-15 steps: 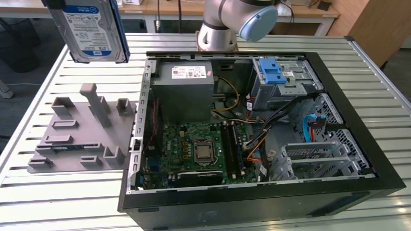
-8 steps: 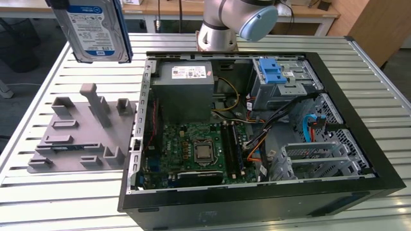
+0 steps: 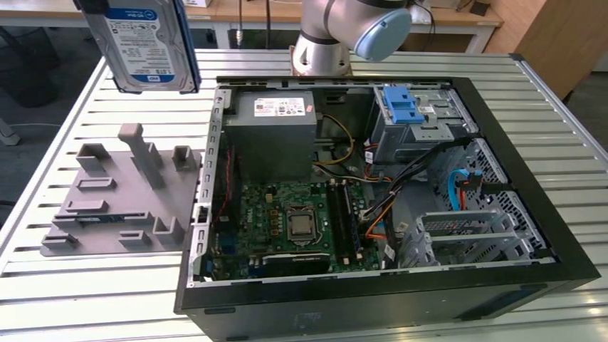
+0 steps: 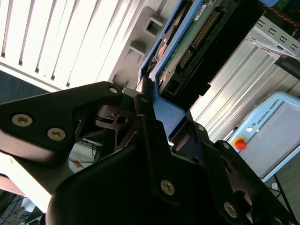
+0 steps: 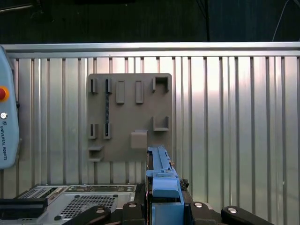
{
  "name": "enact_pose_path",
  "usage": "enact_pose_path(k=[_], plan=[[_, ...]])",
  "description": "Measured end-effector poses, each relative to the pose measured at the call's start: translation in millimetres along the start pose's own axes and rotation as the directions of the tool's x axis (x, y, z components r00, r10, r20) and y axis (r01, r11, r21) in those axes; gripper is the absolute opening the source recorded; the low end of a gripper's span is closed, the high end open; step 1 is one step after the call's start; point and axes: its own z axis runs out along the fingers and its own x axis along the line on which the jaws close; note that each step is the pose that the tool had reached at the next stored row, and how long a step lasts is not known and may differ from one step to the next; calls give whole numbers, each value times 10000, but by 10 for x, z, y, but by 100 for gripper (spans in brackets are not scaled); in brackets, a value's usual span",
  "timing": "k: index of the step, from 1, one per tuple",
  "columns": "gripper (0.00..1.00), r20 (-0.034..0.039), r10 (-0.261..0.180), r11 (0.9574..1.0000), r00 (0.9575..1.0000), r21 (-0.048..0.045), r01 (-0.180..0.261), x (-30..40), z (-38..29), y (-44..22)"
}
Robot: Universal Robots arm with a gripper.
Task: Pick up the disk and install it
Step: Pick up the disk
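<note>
Closest to the lens in the second wrist view, the gripper (image 4: pixel 152 96) showed matte black, angular linkages studded with silver screws. Its fingers (image 4: pixel 143 101) were drawn in tight on the smooth blue plastic rail at the edge of the disk (image 4: pixel 187 42), whose green circuit-board side and pin connector faced that camera.

In the exterior view the disk (image 3: pixel 150 46) hung upright at eleven o'clock. It was a flat silver-grey slab with a white-and-blue label, lifted off everything below it.

Under it, at nine o'clock, lay a dull grey fixture plate (image 3: pixel 124 192) moulded with blocky posts and open slots. The table (image 3: pixel 95 299) was ribbed, pale metal slats.

The black computer case (image 3: pixel 380 303) lay open from the centre towards three o'clock. It was a square-rimmed box holding:
- a grey power supply (image 3: pixel 275 135) at twelve o'clock;
- a green motherboard (image 3: pixel 285 221) at six o'clock;
- a perforated metal drive bay (image 3: pixel 423 132) at one o'clock, topped by a blue latch (image 3: pixel 404 107);
- a thin blue cable (image 3: pixel 454 189) looping at three o'clock.

The robot arm (image 3: pixel 332 35) rose beyond the case's twelve-o'clock rim. Bare slats ran between the plate and the table edge at seven o'clock, and the disk's lower edge hung just beside the case's eleven-o'clock corner.
</note>
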Motion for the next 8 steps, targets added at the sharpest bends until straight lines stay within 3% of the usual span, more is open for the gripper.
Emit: enact_pose_path(k=[8], plan=[[36,0,0,10000,10000,0,0,-1,0,-59]])
